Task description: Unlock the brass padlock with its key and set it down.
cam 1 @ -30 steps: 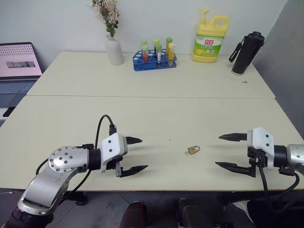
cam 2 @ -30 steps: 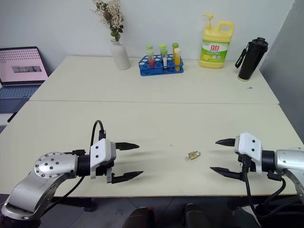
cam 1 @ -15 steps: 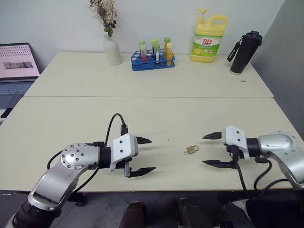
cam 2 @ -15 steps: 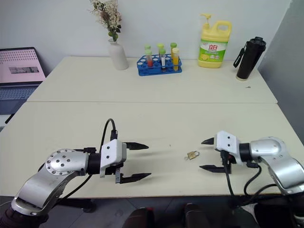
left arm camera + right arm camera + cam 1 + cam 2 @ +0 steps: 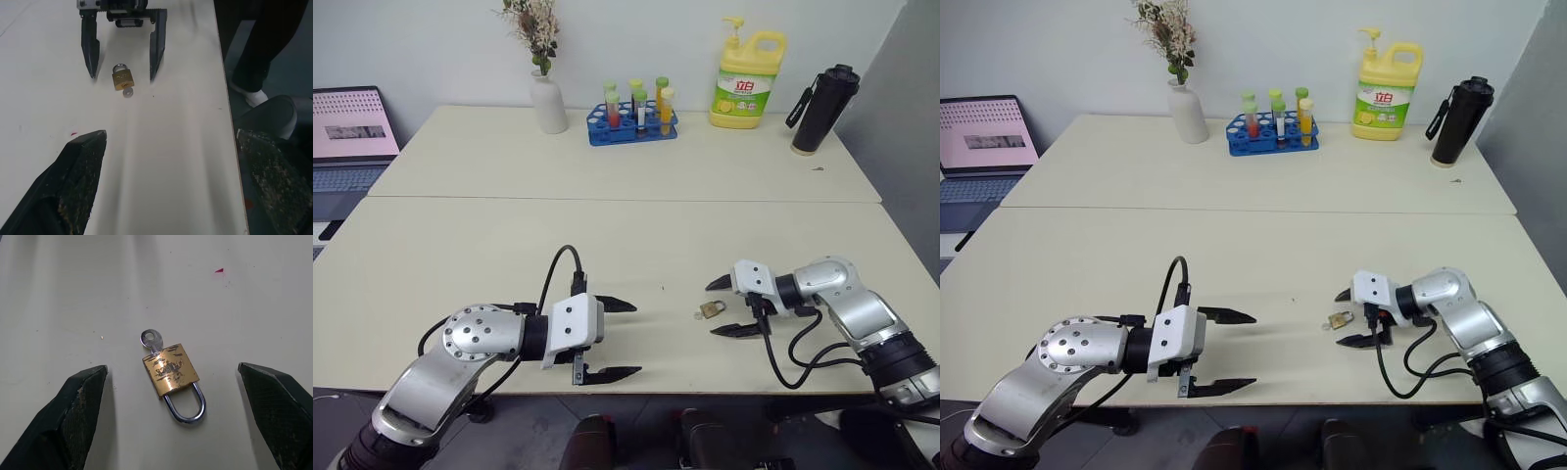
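two grippers: both over the near table (image 5: 636, 235), fingers spread wide, nothing held
right gripper (image 5: 722, 306): tips just beside the padlock, one on either side, not touching
left gripper (image 5: 617, 339): well apart from it, to the left
padlock (image 5: 170, 369): flat on the table, shackle closed
key (image 5: 151, 340): stuck in the padlock's base, head out
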